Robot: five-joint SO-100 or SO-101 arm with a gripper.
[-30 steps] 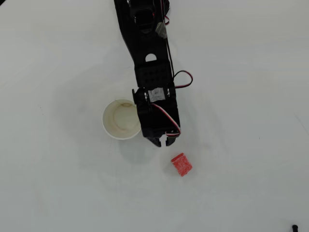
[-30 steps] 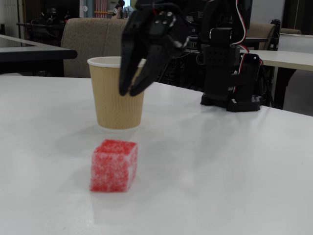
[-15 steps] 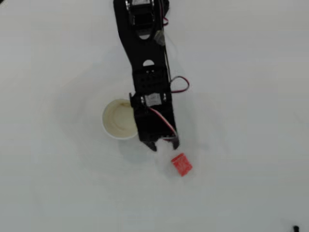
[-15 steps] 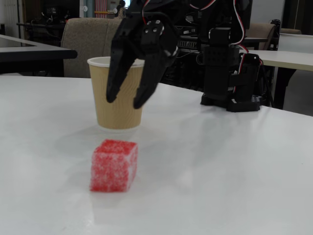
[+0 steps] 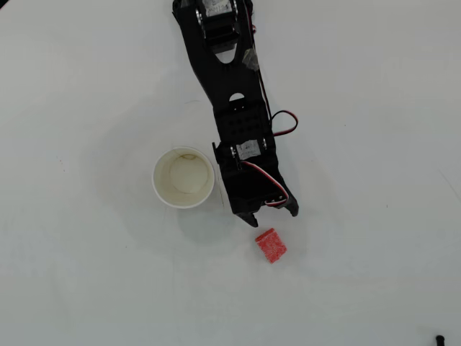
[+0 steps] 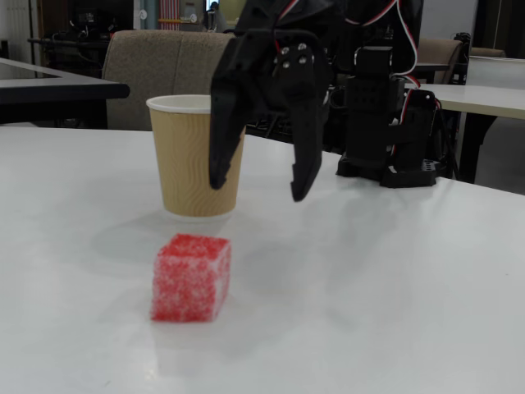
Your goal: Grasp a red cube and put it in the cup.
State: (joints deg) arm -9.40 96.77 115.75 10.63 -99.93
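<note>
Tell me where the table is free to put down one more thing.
Free: the wide table left of the cup and everything right of the arm. Crowded: the small zone between the cup, the open pincer and the red cube.

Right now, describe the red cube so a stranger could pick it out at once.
Start at the black arm reaching down the white table in the overhead view. Beside its open gripper stands the cup, cream inside, tan outside in the fixed view. Just past the fingertips, apart from both, lies the red cube: the only small, bright red, speckled block there.
</note>
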